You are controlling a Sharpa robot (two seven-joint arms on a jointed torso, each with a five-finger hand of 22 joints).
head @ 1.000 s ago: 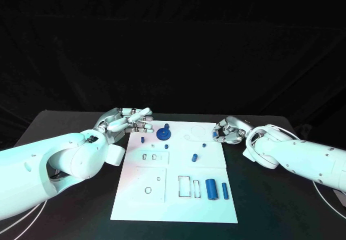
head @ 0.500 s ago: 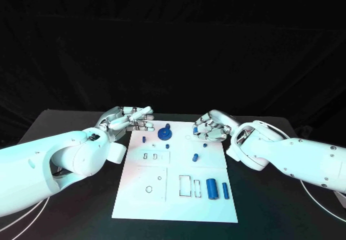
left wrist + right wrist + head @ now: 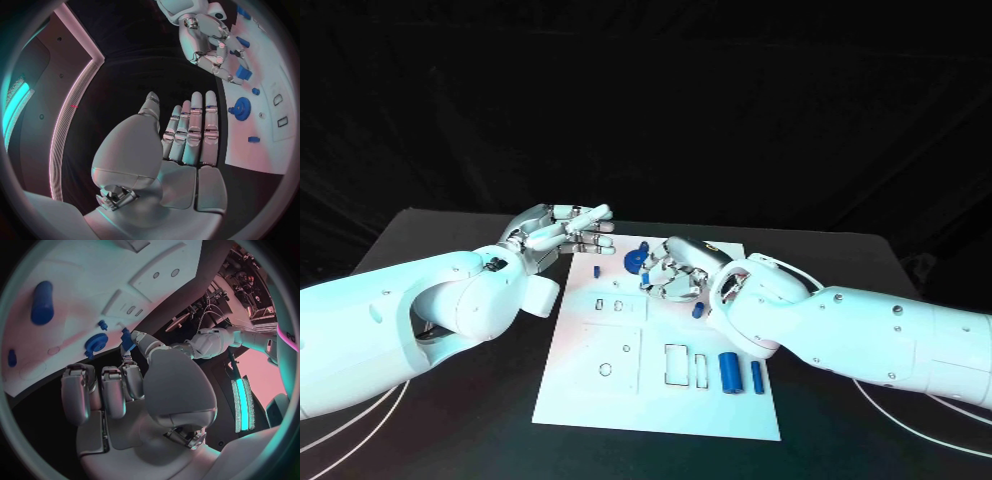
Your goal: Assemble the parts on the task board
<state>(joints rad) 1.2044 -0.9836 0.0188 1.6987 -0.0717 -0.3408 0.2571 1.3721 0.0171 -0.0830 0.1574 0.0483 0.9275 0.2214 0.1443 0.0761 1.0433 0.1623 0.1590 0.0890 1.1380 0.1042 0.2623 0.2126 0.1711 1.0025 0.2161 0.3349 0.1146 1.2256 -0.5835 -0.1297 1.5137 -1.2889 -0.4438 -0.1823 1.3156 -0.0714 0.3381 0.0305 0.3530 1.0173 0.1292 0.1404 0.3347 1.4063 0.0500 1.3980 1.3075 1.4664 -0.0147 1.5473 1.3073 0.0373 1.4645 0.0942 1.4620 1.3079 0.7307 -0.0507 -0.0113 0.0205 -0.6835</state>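
The white task board [image 3: 589, 390] lies mid-table. A blue gear [image 3: 635, 263] stands near its far edge, a short blue peg [image 3: 597, 270] beside it. Two blue cylinders [image 3: 728, 371] lie near the front right. My right hand [image 3: 678, 277] hovers over the board's far half, just right of the gear, pinching a small blue part [image 3: 127, 340] between thumb and a finger. My left hand [image 3: 568, 230] floats off the board's far left corner with straight fingers and nothing in it [image 3: 181, 145].
Black table [image 3: 430, 400] surrounds the board. Another small blue part [image 3: 700, 310] lies on the board under the right forearm. Empty slots [image 3: 678, 362] sit beside the cylinders. Cables trail at the table's front left and right.
My right hand has carried the small blue part leftward from the board's right edge to beside the gear. The left hand has barely moved. The camera has shifted a little.
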